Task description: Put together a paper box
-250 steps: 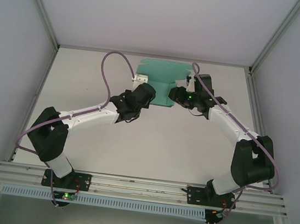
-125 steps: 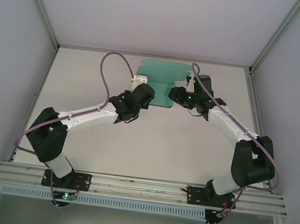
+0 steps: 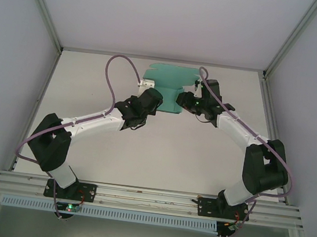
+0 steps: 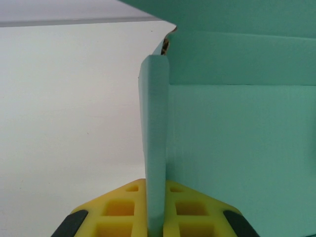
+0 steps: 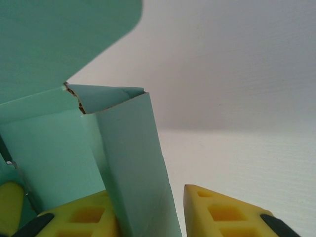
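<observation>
The right pincer (image 5: 148, 193) has moved in and is narrowing, not yet tight, round one standing flap (image 5: 133, 163) of the thin teal-green card paper box (image 3: 170, 76), whose other flap (image 4: 154, 123) sits pinched inside the left pincer (image 4: 156, 191), so folding can go on.

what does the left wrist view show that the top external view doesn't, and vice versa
Left wrist: the left hand shut on an upright flap of the paper box, edge-on between yellow fingers. Top external: the left arm, the right arm, the right hand at the box's right edge. Both: the white table, the teal paper box.
</observation>
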{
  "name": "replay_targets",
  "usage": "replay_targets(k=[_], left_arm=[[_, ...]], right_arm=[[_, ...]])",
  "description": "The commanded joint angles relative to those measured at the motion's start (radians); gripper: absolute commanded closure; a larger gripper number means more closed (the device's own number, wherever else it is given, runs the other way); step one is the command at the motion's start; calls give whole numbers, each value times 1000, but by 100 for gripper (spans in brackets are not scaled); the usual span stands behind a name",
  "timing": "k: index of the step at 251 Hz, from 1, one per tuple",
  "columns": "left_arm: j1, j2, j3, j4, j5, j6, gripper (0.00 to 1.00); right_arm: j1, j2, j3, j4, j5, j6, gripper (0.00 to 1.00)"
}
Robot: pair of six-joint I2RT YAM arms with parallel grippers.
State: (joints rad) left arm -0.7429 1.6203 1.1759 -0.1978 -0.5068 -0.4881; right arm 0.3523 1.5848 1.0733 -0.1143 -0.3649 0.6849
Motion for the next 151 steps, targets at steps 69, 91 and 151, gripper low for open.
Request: replay_targets(k=[69, 91, 151], left_arm=[[-8, -22, 38, -7, 17, 1, 100], [-6, -25, 39, -9, 21, 2, 100], [-6, -46, 24, 10, 54, -21, 100]], right_arm=[[56, 5, 5, -10, 59, -163, 73], [60, -13, -13, -15, 61, -228, 75], [54, -60, -118, 125, 180, -43, 79]])
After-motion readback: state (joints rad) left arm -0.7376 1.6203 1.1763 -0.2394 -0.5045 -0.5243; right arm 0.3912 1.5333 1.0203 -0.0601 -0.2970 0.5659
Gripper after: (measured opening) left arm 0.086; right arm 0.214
